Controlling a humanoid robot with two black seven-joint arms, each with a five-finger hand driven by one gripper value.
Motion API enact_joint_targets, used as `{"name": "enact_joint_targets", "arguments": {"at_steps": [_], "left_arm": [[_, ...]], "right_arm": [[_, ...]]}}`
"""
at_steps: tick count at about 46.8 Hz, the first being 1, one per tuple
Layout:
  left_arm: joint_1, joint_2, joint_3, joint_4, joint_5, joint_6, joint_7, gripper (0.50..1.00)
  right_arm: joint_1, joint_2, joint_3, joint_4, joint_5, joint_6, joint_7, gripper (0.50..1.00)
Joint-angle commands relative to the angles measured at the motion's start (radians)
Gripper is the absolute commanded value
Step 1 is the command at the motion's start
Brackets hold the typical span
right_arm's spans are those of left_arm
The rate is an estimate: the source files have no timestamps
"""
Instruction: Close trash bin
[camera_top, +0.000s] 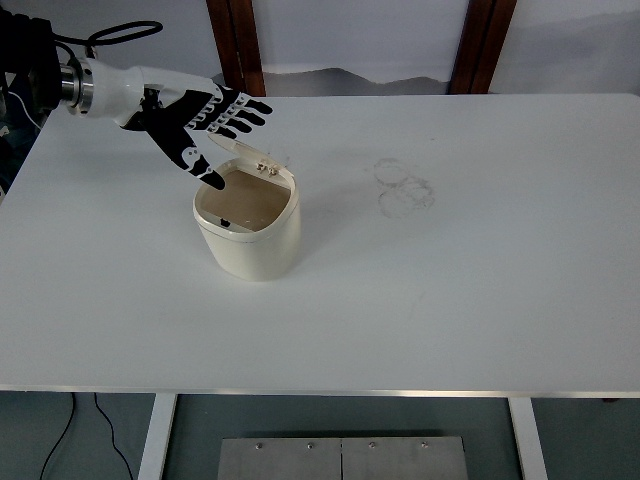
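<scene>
Tabletop surface, white and wide, carries a cream trash bin that stands upright in its left half, closer to the far edge than to the near one and well apart from every corner. The bin's mouth is uncovered, showing a tan inside, and its lid is hinged at the far rim, tilted partway over the opening rather than standing straight up. The left robot hand reaches in from the far left corner on a white forearm with a black arm behind it; its fingers are spread and straight, holding nothing, with the palm facing down and toward the bin. The fingers stretch out over the raised lid, and the thumb points down toward the bin's left rim; whether the hand actually touches the lid cannot be told from this view, since the lid is partly hidden behind it. Faint grey ring marks show on the tabletop to the right of the bin, nearer the far edge, well apart from it. Beyond the far edge, two dark wooden posts stand against a pale wall. Below the near edge, white table legs and a grey metal plate on the floor are visible.
</scene>
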Motion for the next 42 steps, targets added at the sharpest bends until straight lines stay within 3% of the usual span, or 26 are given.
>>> {"name": "enact_joint_targets", "arguments": {"at_steps": [1, 20, 27, 42], "left_arm": [[-0.003, 0.004, 0.013, -0.001, 0.0, 0.0, 0.0, 1.0], [0.005, 0.06, 0.056, -0.075, 0.002, 0.0, 0.002, 1.0], [0.015, 0.071, 0.059, -0.093, 0.002, 0.0, 0.043, 1.0], [0.025, 0.079, 0.059, -0.118, 0.002, 0.0, 0.045, 1.0]], "right_arm": [[0.0, 0.0, 0.0, 0.0, 0.0, 0.0, 0.0, 0.995], [0.0, 0.0, 0.0, 0.0, 0.0, 0.0, 0.0, 0.995], [0.0, 0.0, 0.0, 0.0, 0.0, 0.0, 0.0, 0.995], [0.0, 0.0, 0.0, 0.0, 0.0, 0.0, 0.0, 0.995]]}}
